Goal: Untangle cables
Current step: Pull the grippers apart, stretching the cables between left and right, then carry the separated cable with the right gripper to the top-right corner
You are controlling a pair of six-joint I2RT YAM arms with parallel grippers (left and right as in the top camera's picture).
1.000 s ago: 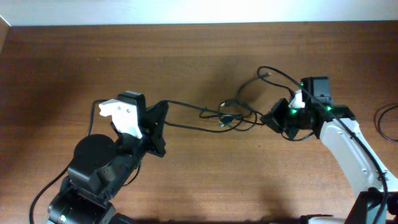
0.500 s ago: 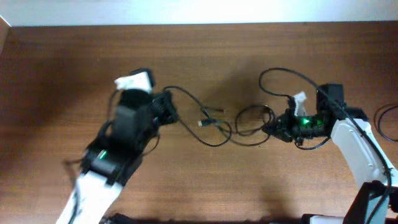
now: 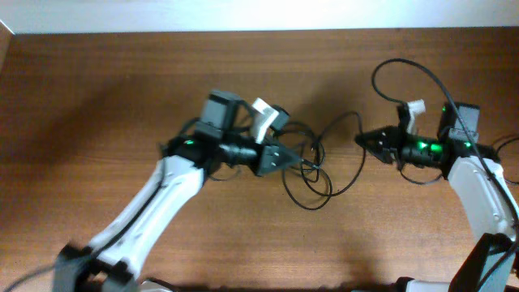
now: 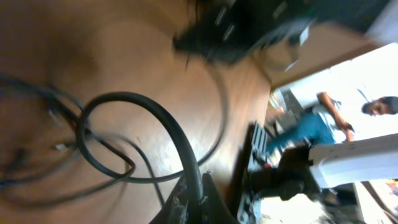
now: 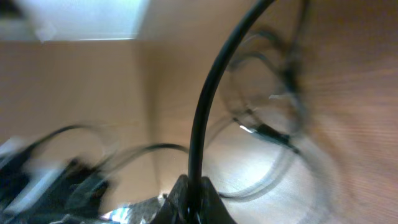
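Observation:
Thin black cables [image 3: 313, 162] lie in loose loops at the table's middle, between the two arms. My left gripper [image 3: 285, 159] points right and touches the tangle's left side. It is shut on one cable [image 4: 180, 140], which curls into a loop in front of the left gripper [image 4: 198, 199]. My right gripper [image 3: 362, 139] points left, to the right of the loops. The right gripper [image 5: 194, 193] is shut on a cable [image 5: 208, 106], which runs straight up out of the jaws. From it a high arc of cable [image 3: 389, 65] swings back over the right arm.
The brown wooden table [image 3: 97, 89] ends at a white wall strip [image 3: 243, 15] along the back. The left arm's white link [image 3: 154, 211] crosses the front left and the right arm [image 3: 478, 203] the front right. The left wrist view shows a person [image 4: 323, 118] beyond the table.
The left arm has swung from the left side to the middle, carrying its cable to the tangle. The right gripper has drawn back to the right. The loops have shifted and spread lower.

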